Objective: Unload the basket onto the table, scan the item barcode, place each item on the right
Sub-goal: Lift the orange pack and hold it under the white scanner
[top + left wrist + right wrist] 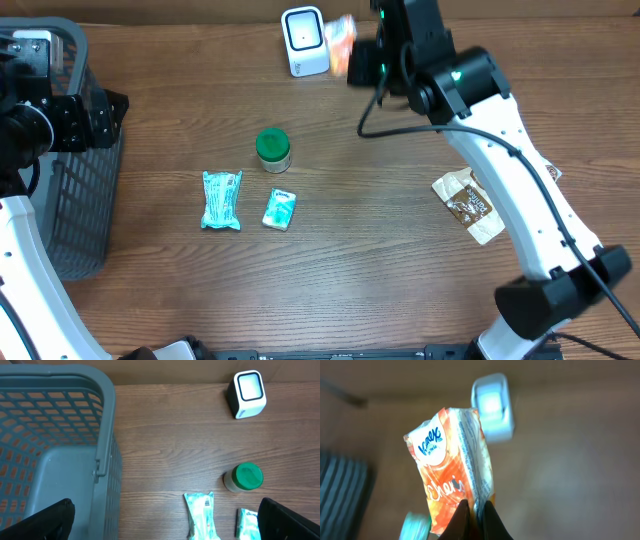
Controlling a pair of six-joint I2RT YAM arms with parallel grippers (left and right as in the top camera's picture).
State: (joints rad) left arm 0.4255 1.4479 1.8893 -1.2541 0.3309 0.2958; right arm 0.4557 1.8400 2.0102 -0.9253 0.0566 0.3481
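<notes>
A grey basket (60, 200) stands at the far left of the wooden counter (380, 280). The left tool (167, 520) hovers by its rim, fingers spread wide and holding nothing. It is well apart from the scanner.

In mid-counter lie a long teal packet (221, 200) and a smaller teal pouch (280, 210), side by side. A green-lidded jar (272, 148) stands just behind them. None of these is touched.

At the far edge of the counter sits the white scanner (304, 42), its window facing forward and up. Just to its right, raised off the counter, is the task's item, an orange tissue pack (340, 42). The right tool (475, 515) pinches it at one end, fingers pressed together on the wrapper.

In the right wrist view the pack's long axis runs away from the fingers toward the scanner, which shows just past the pack's far end. A seam faces the camera. No barcode can be seen, so it cannot be told which face carries it.

The right arm is plainly the nearer one, and the move probably turns on swinging the pack leftward across the window with the coded face turned to it. The counter's back edge lies close behind the scanner, leaving little room there. Bare counter in front, between jar and right arm, gives space to turn.

Farther right lies a brown wrapper (468, 205), beside the right arm and clear of the path.
</notes>
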